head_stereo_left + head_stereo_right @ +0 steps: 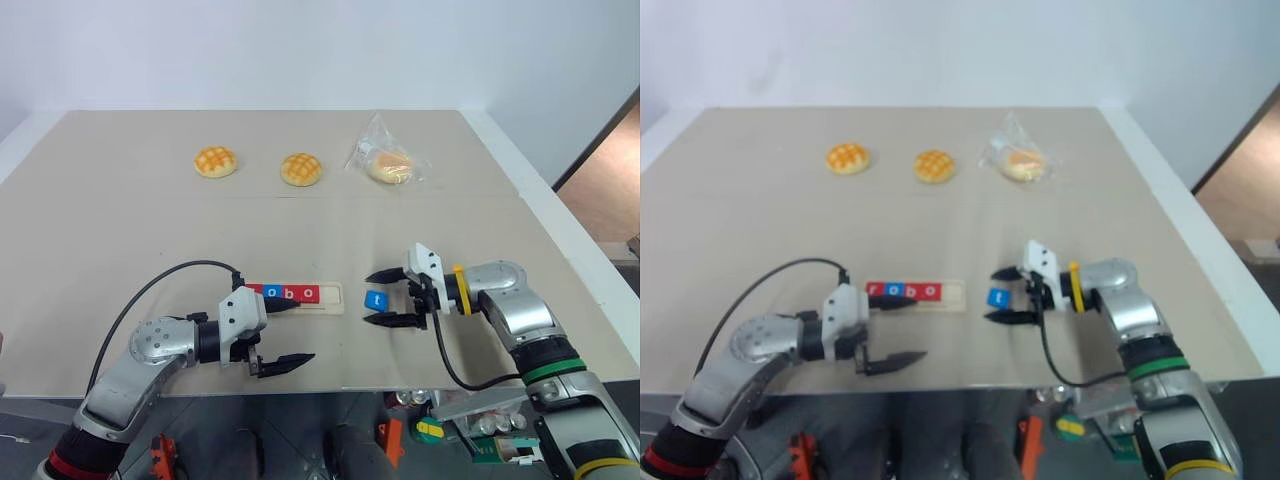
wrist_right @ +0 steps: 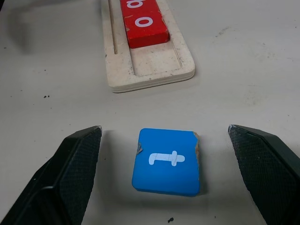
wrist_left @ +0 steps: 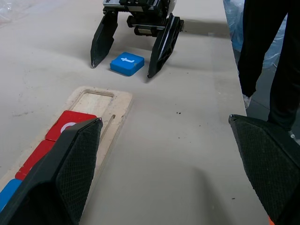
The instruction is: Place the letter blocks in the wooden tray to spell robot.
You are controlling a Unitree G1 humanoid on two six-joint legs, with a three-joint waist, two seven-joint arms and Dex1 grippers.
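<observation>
Left hand spread wide, gripping nothing, one finger lying over the left end of the long pale wooden tray on the beige tabletop. Four red and blue square letter tiles sit in the tray; its right slot is bare. Just right of the tray lies the blue square "t" tile, flat on the tabletop. Right hand released, fingers straddling that tile without touching.
</observation>
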